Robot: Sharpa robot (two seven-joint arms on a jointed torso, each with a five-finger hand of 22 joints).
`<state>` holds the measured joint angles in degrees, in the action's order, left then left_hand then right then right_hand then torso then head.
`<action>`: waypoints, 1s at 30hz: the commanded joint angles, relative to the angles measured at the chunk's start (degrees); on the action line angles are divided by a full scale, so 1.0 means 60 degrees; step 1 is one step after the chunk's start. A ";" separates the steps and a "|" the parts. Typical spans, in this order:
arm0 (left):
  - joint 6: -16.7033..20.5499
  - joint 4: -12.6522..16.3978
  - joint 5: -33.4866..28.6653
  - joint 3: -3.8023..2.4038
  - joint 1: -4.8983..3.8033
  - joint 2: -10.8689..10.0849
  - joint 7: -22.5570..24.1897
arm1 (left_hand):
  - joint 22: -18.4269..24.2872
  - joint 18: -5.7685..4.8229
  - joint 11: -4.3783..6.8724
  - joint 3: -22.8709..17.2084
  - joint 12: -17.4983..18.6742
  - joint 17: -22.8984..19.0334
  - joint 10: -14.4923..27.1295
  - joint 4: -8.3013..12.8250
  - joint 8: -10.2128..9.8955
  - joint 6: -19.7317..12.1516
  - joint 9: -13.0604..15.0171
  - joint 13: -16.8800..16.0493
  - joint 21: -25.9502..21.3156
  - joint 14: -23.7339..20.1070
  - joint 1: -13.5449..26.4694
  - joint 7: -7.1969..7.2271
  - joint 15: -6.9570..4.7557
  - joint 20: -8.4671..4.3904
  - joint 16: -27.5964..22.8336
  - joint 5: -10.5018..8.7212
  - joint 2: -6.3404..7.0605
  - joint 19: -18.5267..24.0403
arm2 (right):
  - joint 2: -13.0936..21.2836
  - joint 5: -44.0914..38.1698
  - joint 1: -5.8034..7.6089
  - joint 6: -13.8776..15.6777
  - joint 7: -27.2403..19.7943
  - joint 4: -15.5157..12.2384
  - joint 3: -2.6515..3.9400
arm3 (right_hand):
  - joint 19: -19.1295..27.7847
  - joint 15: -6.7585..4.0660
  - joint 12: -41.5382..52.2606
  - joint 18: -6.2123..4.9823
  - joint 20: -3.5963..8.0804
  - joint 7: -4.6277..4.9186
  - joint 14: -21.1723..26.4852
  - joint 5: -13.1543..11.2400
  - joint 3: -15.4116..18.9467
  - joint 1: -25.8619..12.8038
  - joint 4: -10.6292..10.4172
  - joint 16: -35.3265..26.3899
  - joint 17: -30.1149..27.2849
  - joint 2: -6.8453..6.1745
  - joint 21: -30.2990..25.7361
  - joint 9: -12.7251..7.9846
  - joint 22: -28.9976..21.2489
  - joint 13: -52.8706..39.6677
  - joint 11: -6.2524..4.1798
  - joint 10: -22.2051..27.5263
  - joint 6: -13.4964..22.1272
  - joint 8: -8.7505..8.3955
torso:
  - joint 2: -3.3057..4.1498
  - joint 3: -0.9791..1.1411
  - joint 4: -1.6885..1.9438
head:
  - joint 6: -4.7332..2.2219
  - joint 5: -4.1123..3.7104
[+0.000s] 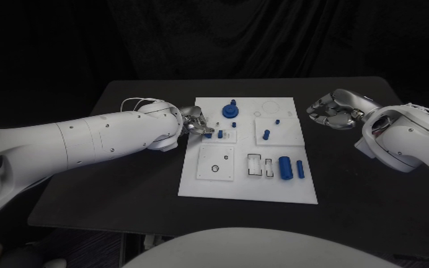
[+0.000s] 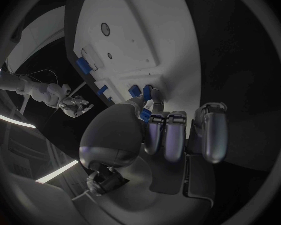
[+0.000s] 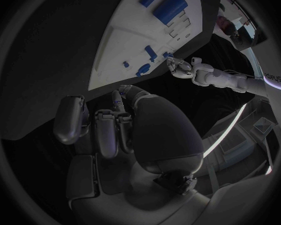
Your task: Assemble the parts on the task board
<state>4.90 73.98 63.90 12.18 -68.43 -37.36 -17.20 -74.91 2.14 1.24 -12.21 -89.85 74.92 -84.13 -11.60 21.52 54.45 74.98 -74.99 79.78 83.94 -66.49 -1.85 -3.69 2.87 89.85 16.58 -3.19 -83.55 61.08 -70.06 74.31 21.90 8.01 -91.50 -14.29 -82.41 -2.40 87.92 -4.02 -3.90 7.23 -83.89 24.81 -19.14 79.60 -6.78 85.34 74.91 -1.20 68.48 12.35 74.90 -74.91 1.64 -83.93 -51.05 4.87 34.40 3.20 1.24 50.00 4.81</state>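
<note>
You had the left hand [image 1: 198, 123] at the task board's [image 1: 214, 184] nine o'clock edge, fingers closed on a small blue part [image 2: 145, 115], apparently poised to seat it. Your right hand [image 1: 331, 110] waited off the board at three o'clock, fingers curled; whether it held anything, I couldn't tell

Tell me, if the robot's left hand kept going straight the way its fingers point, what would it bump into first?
Probably a small blue part standing near the board's left edge. The left hand already reaches over that edge of the white task board, fingers aimed toward its middle. How high the hand hangs above the board is hard to judge.
</note>
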 commanded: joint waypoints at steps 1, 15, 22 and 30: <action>-0.0092 -0.0024 0.0111 -0.0006 0.0009 0.0035 -0.0052 | -0.1920 0.0093 0.0066 -0.0012 -0.0024 0.2513 -0.0978 0.0013 0.0040 -0.0094 0.0234 -0.2502 -0.0011 0.1010 -0.0098 0.0004 -0.0040 -0.0043 0.0024 0.0040 0.0024 0.0003 | -0.0003 -0.0016 -0.0022 -0.0080 0.0170 0.0004 0.0006 | 0.0077 0.0019 -0.0041 -0.0094 0.0006 0.0015 -0.0707 0.0043 -0.0040 -0.0129 -0.0004 -0.0058 0.1209 0.0004 -0.0033 -0.0003 0.1494 -0.2074 0.0018 -0.0585 -0.0047 -0.0002 | -0.0002 0.0008 0.0013 | -0.0001 -0.0005; -0.0320 -0.0171 0.0135 -0.0006 0.0008 0.0084 -0.0150 | -0.1904 0.0105 0.0060 -0.0049 -0.0024 0.2513 -0.0978 0.0007 0.0001 -0.0157 0.0209 -0.2502 -0.0060 0.1010 -0.0122 -0.0007 -0.0037 -0.0045 0.0024 0.0025 0.0025 0.0034 | -0.0025 -0.0016 -0.0022 -0.0134 0.0204 0.0015 0.0006 | 0.0077 0.0019 -0.0053 -0.0094 0.0005 0.0014 -0.0702 0.0042 -0.0045 -0.0135 0.0002 -0.0074 0.1186 0.0002 -0.0033 -0.0002 0.1495 -0.2061 0.0020 -0.0573 -0.0053 -0.0002 | 0.0005 -0.0002 0.0003 | -0.0001 -0.0004; -0.0325 -0.0169 0.0136 -0.0006 0.0007 0.0130 -0.0070 | -0.1902 0.0106 0.0058 -0.0054 -0.0024 0.2513 -0.0978 0.0006 -0.0005 -0.0165 0.0205 -0.2502 -0.0065 0.1010 -0.0125 -0.0009 -0.0036 -0.0045 0.0024 0.0022 0.0025 0.0038 | -0.0042 -0.0016 -0.0022 -0.0151 0.0208 0.0020 0.0006 | 0.0077 0.0019 -0.0053 -0.0094 0.0005 0.0014 -0.0702 0.0042 -0.0045 -0.0135 0.0002 -0.0074 0.1186 0.0002 -0.0033 -0.0002 0.1495 -0.2061 0.0020 -0.0573 -0.0053 -0.0002 | 0.0001 0.0001 0.0008 | -0.0001 -0.0013; -0.0389 -0.0061 0.0136 -0.0006 0.0007 0.0133 -0.0005 | -0.1892 0.0111 0.0016 -0.0120 -0.0024 0.2513 -0.0978 -0.0045 -0.0191 -0.0301 0.0105 -0.2502 -0.0105 0.1010 -0.0153 -0.0066 -0.0006 -0.0028 0.0024 -0.0267 0.0055 0.0067 | -0.0045 -0.0016 -0.0022 -0.0171 0.0211 0.0018 0.0006 | 0.0077 0.0019 -0.0053 -0.0094 0.0005 0.0014 -0.0702 0.0042 -0.0045 -0.0135 0.0002 -0.0074 0.1186 0.0002 -0.0033 -0.0002 0.1495 -0.2061 0.0020 -0.0573 -0.0053 -0.0002 | 0.0005 -0.0001 0.0014 | -0.0001 0.0000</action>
<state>3.87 73.34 64.72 12.05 -68.51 -36.72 -17.74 -74.91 2.15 1.22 -12.55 -89.86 74.92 -84.14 -11.96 20.83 53.20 74.99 -74.99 79.34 83.94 -66.88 -2.27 -3.68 2.87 89.85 15.35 -2.80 -83.55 60.80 -70.06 74.31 21.32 8.33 -91.38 -14.29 -82.41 -2.40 87.92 -4.02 -3.90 7.23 -83.90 24.81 -19.14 79.14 -6.79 84.95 74.91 -1.20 68.48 12.35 74.90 -74.91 1.65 -83.93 -51.05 4.87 34.43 3.19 1.29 50.00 4.81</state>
